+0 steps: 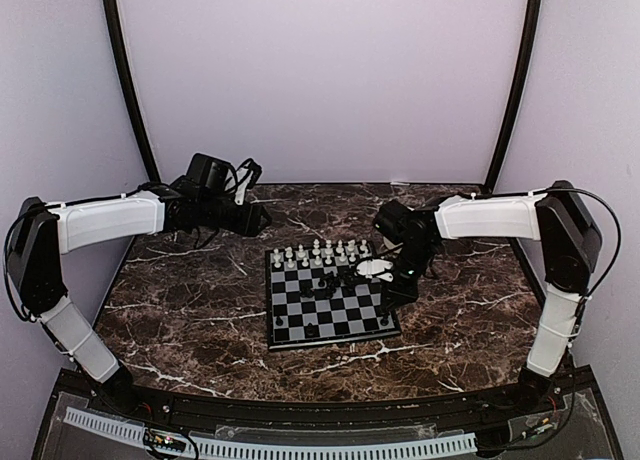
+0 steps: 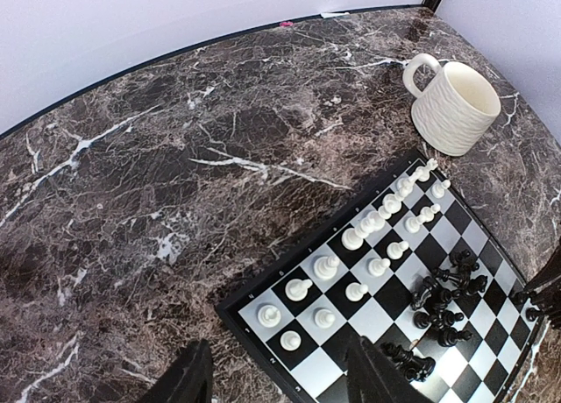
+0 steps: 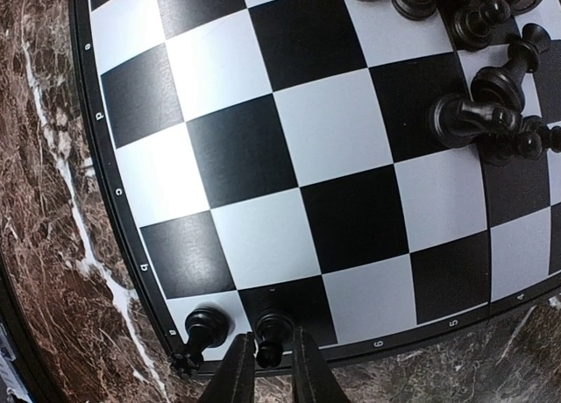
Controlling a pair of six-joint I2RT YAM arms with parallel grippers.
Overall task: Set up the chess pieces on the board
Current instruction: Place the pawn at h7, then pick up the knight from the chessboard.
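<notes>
Board [image 1: 345, 315] showing black-and-grey checks inside a thin black border. White chess pieces [image 1: 318, 250] along the far side, black chess pieces [image 1: 335, 283] clustered mid-board. Surface [image 1: 190, 310] is dark brown marble, white veins running through. Cream mug [image 2: 456, 105], ribbed, far right.

The board [image 1: 330, 310] lies mid-counter [image 1: 200, 300]. White pieces [image 1: 320, 252] stand in two rows along its far edge. Black pieces [image 1: 335, 280] cluster mid-board, and a few more stand singly along the near edge. The right arm [image 1: 480, 218] bends down over the board's right side, its fingers [image 1: 388, 298] low there. A mug [image 1: 375, 268] shows partly behind that arm. The left arm [image 1: 110, 222] hangs over the far left, its fingers [image 1: 262, 218] well apart from the board.
</notes>
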